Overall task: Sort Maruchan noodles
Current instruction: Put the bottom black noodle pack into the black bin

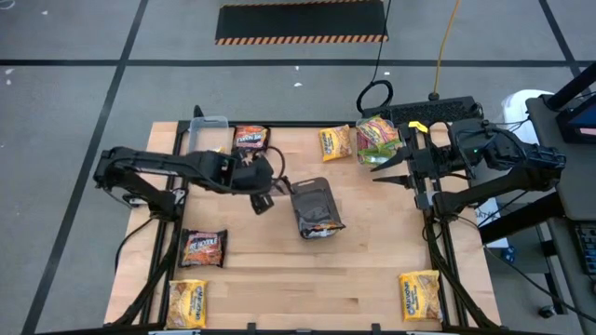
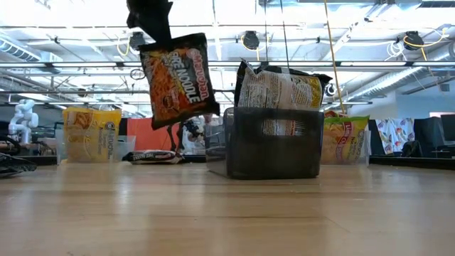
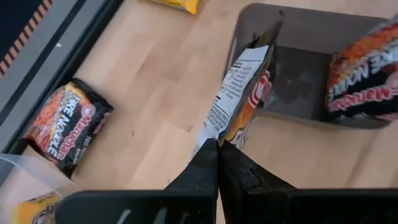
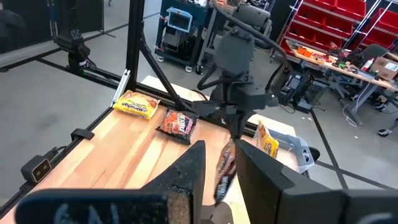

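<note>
My left gripper (image 1: pixel 264 194) is raised over the table's middle, just left of the dark grey tray (image 1: pixel 300 197), and is shut on a dark brown and orange Maruchan packet (image 2: pixel 178 78). Another dark packet (image 3: pixel 367 81) lies in the tray. More noodle packets lie flat on the table: dark ones at the far side (image 1: pixel 250 138) and near left (image 1: pixel 203 247), yellow ones at the far side (image 1: pixel 335 141) and in both near corners (image 1: pixel 186 302) (image 1: pixel 419 293). My right gripper (image 1: pixel 391 167) waits open, raised at the far right. My left gripper pinches the packet's sealed end edge (image 3: pixel 214 134) between its two shut fingers (image 3: pixel 205 165). The fingers slant down from above. The packet hangs below them, tilted, clear of the table and beside the tray's left wall.
A clear plastic tub (image 1: pixel 209 133) stands at the far left. A green and pink pile of packets (image 1: pixel 377 140) sits at the far right, below my right gripper. Bare wood lies between the tray and the near edge.
</note>
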Controlling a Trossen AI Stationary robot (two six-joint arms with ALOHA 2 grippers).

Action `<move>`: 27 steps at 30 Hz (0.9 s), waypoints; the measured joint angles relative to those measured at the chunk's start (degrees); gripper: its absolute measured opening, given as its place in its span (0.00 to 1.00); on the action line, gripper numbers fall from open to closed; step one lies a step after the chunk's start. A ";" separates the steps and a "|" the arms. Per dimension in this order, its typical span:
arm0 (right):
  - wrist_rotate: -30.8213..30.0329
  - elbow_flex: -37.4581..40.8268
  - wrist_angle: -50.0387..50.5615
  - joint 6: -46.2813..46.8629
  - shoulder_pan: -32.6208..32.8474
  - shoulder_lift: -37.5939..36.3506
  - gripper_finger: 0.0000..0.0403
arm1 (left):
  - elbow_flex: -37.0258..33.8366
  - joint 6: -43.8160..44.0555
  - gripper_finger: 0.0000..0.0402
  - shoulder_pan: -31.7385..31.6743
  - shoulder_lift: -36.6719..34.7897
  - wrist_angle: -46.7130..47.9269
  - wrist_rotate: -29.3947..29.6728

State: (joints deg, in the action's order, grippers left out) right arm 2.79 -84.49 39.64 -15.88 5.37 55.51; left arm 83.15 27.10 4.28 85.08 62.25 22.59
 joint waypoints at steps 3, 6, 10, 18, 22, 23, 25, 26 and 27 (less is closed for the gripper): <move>0.00 0.00 0.04 -0.02 0.00 0.00 0.21 | 0.00 -1.20 0.00 -1.15 -0.08 -2.21 0.03; 0.00 0.00 0.08 -0.02 0.00 0.00 0.21 | 0.00 -4.25 0.00 -2.48 -0.07 -7.74 0.04; 0.00 0.00 0.08 -0.02 0.00 0.00 0.21 | 0.00 -7.97 0.00 -3.88 -0.07 -15.78 -0.01; 0.00 0.00 0.09 -0.04 0.00 0.00 0.21 | -0.01 -10.74 0.00 -4.97 1.04 -27.24 -3.26; 0.00 0.00 0.10 -0.04 0.00 0.00 0.21 | -0.02 -10.49 0.00 -4.97 2.73 -30.02 -4.47; -0.02 0.00 0.11 -0.04 0.00 0.02 0.21 | -0.02 -10.20 0.00 -4.95 3.15 -29.98 -4.59; -0.02 0.00 0.11 -0.04 0.00 0.02 0.21 | -0.02 -8.79 0.00 -4.68 4.28 -29.96 -4.73; -0.02 0.00 0.11 -0.04 0.00 0.02 0.21 | -0.02 -7.94 0.00 -4.50 4.81 -29.98 -4.76; -0.02 0.00 0.08 -0.04 0.00 0.01 0.21 | -0.02 -7.26 0.00 -4.30 5.25 -29.93 -4.78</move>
State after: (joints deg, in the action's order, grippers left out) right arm 2.76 -84.49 39.72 -15.92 5.37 55.52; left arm 83.13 19.84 -0.02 90.33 32.32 17.82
